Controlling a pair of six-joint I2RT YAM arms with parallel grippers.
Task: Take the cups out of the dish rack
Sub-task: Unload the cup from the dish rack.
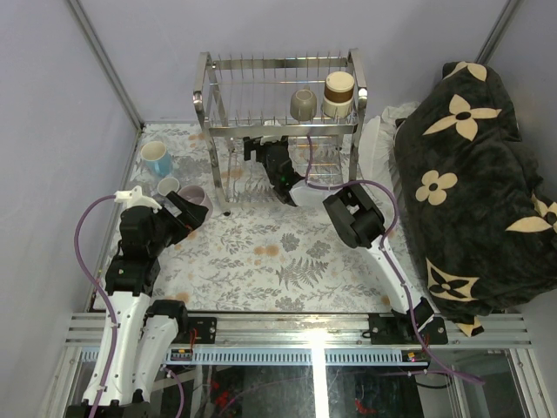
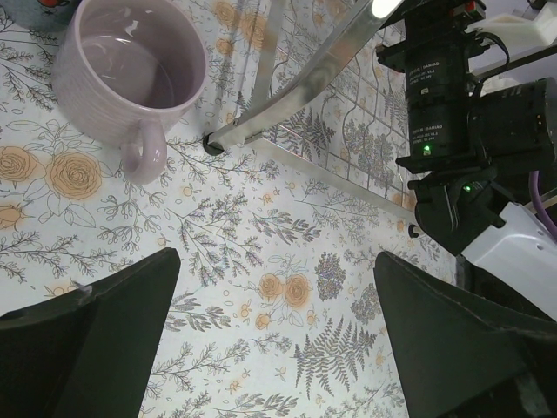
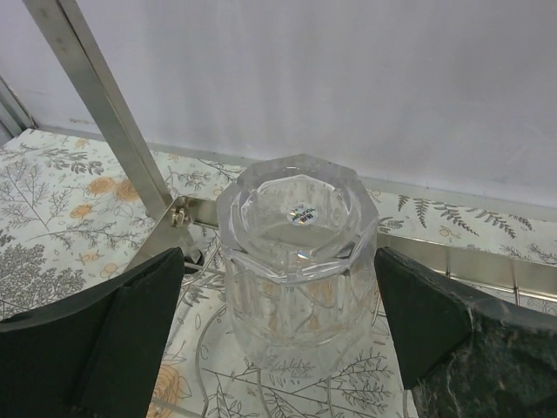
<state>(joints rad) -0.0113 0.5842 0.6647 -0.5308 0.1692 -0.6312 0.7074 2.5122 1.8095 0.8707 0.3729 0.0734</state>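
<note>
Holds right hand (image 3: pixel 277 292) spread wide at the centre of the right wrist view, with 1 dark finger (image 3: pixel 113 331) at each side of a clear glass (image 3: pixel 296 235) and no pinch on it. Cannot tell whether the finger at the right of the frame touches the glass wall. Finds that glass upside down, base up, on the thin wires of the lower tier of the dish rack (image 1: pixel 202 91), beside a slanted chrome post (image 3: pixel 96 104). Reaches under the upper tier, at upper centre of the top view. Holds left hand (image 2: pixel 274 292) spread wide too, empty, above the flowered surface (image 2: pixel 261 244). Sees a pale lilac mug (image 2: pixel 130 74) upright at upper left of the left wrist view, handle toward the bottom of the frame, near a rack foot (image 2: pixel 211 142) and apart from both fingers. Counts 2 more cups on the surface at the left of the top view: a light blue mug (image 1: pixel 157 158) and a grey-blue cup (image 1: pixel 169 185), just beside the lilac one. Has 2 cups on the upper tier, at upper centre-right of the top view: an olive-grey mug (image 1: pixel 303 104) and a brown-and-cream cup (image 1: pixel 338 93), side by side.
</note>
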